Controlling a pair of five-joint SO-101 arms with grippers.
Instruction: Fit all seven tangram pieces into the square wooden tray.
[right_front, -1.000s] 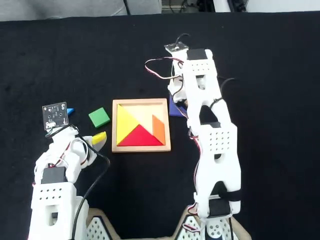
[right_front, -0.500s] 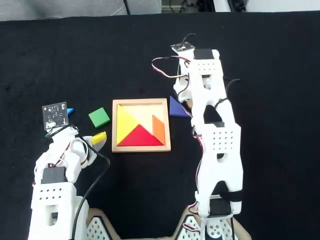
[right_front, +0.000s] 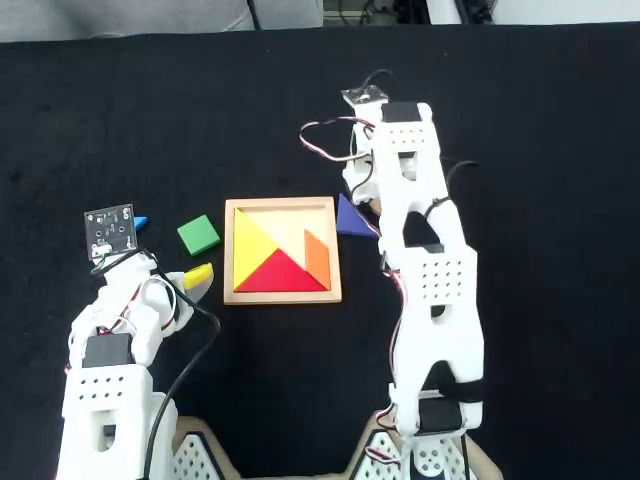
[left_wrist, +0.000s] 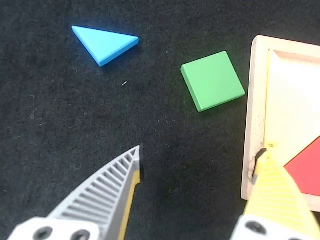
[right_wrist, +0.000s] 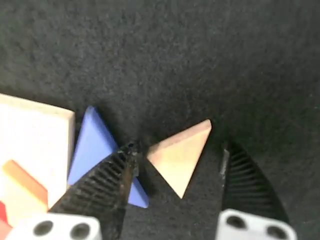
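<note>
High view: the tray (right_front: 282, 297) holds a yellow piece (right_front: 250, 250), a red piece (right_front: 282, 272) and an orange piece (right_front: 317, 258); its upper right part is bare wood. A green square (right_front: 198, 236) lies just left of the tray. A light blue triangle (right_front: 141, 222) lies farther left. A dark blue triangle (right_front: 350, 217) sits just beside the tray's right edge, under the right arm.

Left wrist view: the left gripper (left_wrist: 200, 150) is spread wide and holds nothing. Its yellow finger's tip is at the tray's rim; contact cannot be told.

Right wrist view: the right gripper (right_wrist: 178, 147) is parted around a tan triangle (right_wrist: 177, 155) on the cloth. One black finger is between it and the dark blue triangle.
</note>
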